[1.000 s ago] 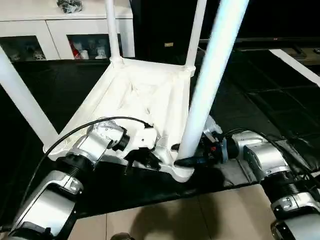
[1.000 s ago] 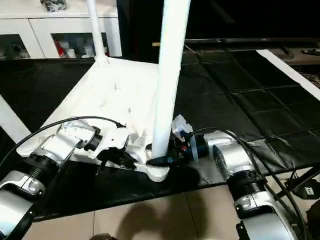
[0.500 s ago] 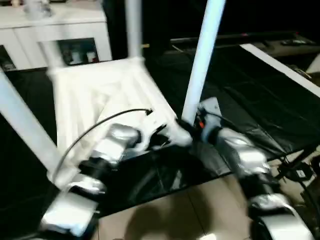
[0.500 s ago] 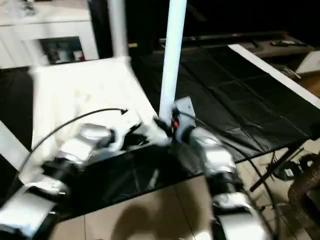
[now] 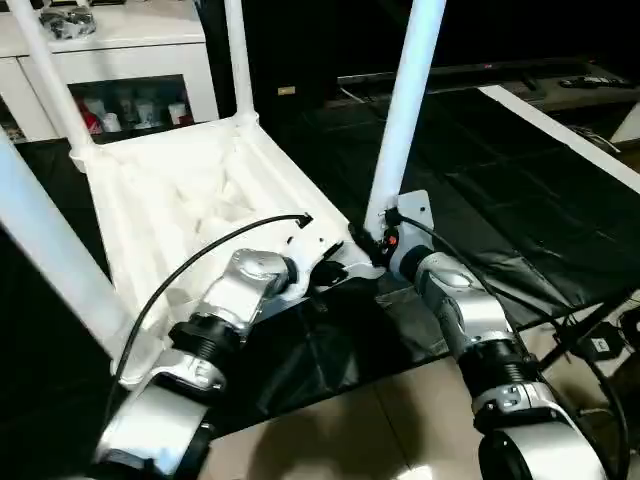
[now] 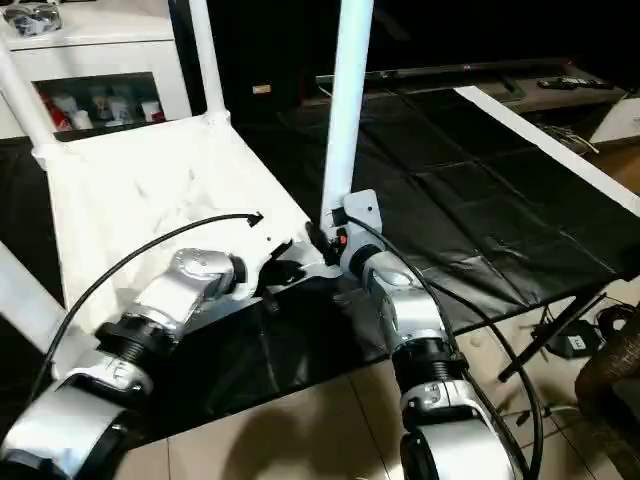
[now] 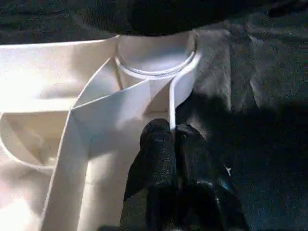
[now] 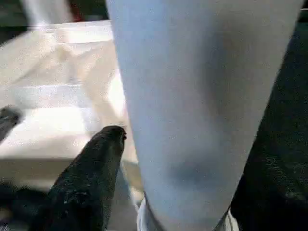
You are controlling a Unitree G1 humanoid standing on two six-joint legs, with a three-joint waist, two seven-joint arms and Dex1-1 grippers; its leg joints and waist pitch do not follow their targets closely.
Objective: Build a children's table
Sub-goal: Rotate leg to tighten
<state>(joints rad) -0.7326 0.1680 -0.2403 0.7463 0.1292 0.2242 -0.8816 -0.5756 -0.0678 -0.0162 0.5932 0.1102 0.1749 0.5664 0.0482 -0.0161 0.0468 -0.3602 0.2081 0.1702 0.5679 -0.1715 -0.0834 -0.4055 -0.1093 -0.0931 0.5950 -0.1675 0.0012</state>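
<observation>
On the black mat (image 5: 480, 180), the upturned children's table (image 5: 190, 195) had swung round since a second ago. The left gripper (image 7: 172, 137) pinched its rim rib (image 7: 171, 103), clenched. The right gripper (image 5: 377, 243) sat at the near leg (image 5: 405, 110); I could not tell its grip, so seating seemed unfinished.

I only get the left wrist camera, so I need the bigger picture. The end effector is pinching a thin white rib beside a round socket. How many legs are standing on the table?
Observer: Four legs stand up from the table, which lies upside down.
Operator: Where is the other arm?
Observer: The right end effector is at the foot of the near right leg, at that corner.
Operator: What is the table lying on?
Observer: A black sheet spread under it.
</observation>
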